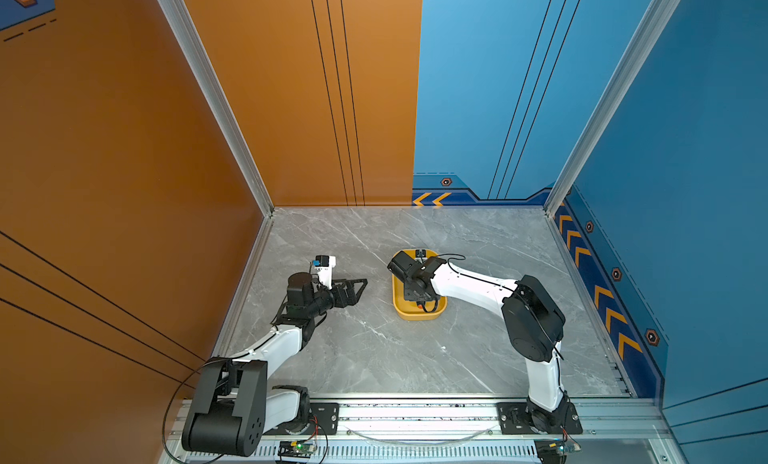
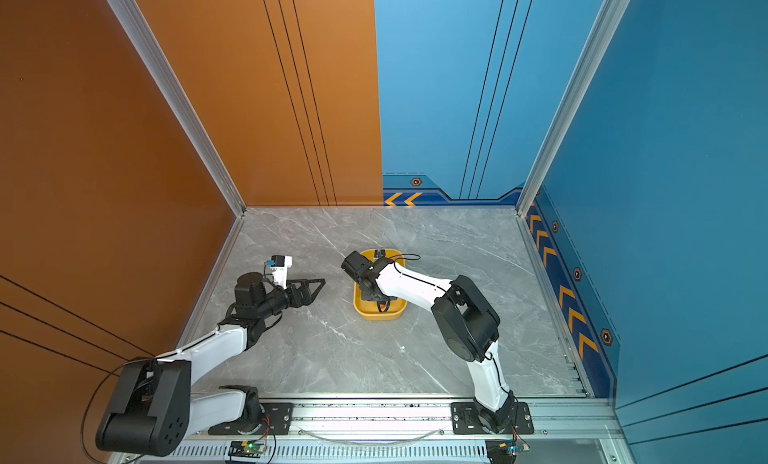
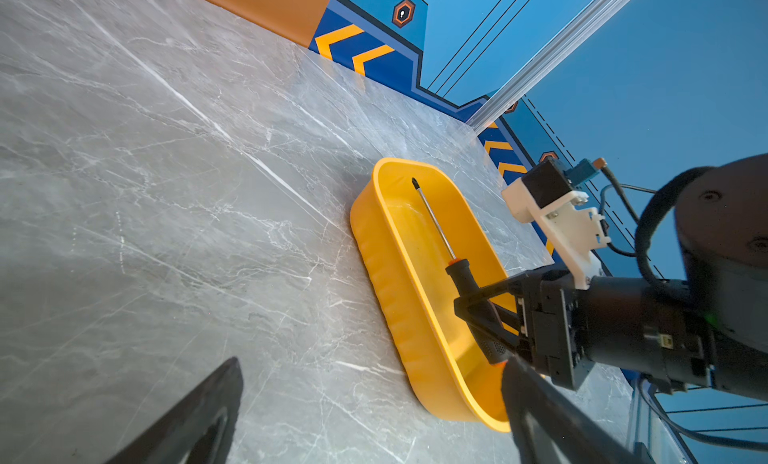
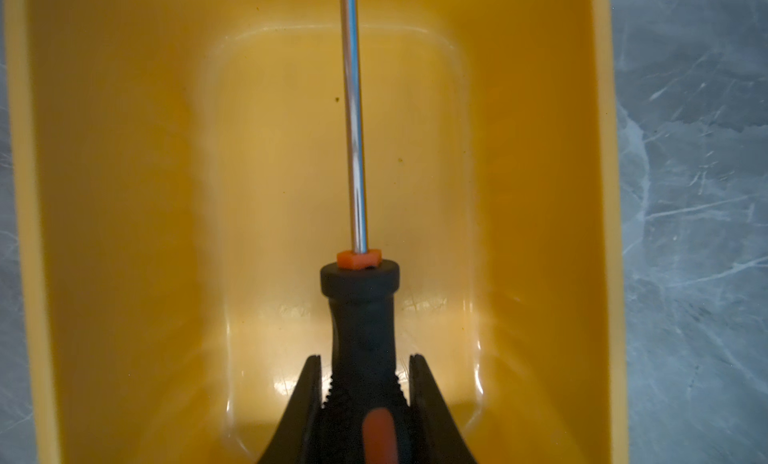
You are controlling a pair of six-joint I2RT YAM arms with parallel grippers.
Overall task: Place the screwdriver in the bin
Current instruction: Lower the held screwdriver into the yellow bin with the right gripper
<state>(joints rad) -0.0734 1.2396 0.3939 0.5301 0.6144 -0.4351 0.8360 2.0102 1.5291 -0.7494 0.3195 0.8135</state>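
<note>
Screwdriver (image 1: 420,304) shows only its orange butt in a top view, beneath the right gripper (image 1: 415,295) over the bin (image 1: 417,315). In the left wrist view the left gripper (image 3: 370,360) stands spread, well apart from the bin. In the right wrist view both fingers clamp the black handle, and the shaft runs ahead of them inside the bin.
</note>
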